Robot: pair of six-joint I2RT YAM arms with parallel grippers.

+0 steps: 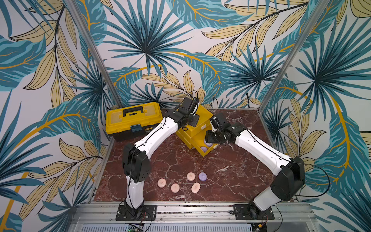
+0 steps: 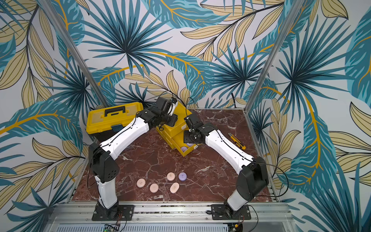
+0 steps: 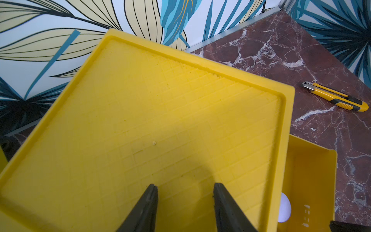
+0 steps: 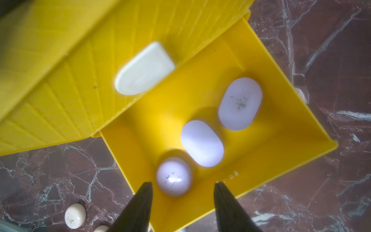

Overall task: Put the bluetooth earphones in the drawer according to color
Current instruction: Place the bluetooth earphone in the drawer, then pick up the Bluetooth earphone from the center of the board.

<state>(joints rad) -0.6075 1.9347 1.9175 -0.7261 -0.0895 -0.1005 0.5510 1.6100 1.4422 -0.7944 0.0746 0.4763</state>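
The yellow chest [image 1: 197, 120] stands at the back of the marble table, and its bottom drawer [image 1: 208, 152] is pulled out. Three lilac earphone cases [image 4: 174, 176] [image 4: 202, 143] [image 4: 240, 103] lie in that drawer [image 4: 271, 160]. My right gripper [image 4: 182, 185] hangs open just above the drawer with nothing between its fingers. My left gripper [image 3: 183, 186] is open and empty over the chest's flat top [image 3: 160, 104]. Near the front of the table lie several pink cases [image 1: 161, 183] [image 1: 175, 188] [image 1: 196, 187] and one lilac case [image 1: 202, 176].
A yellow toolbox [image 1: 133, 120] with a black handle sits left of the chest. A yellow-black utility knife [image 2: 236, 141] lies on the table to the right, behind my right arm. Patterned walls and metal posts close in the back and sides.
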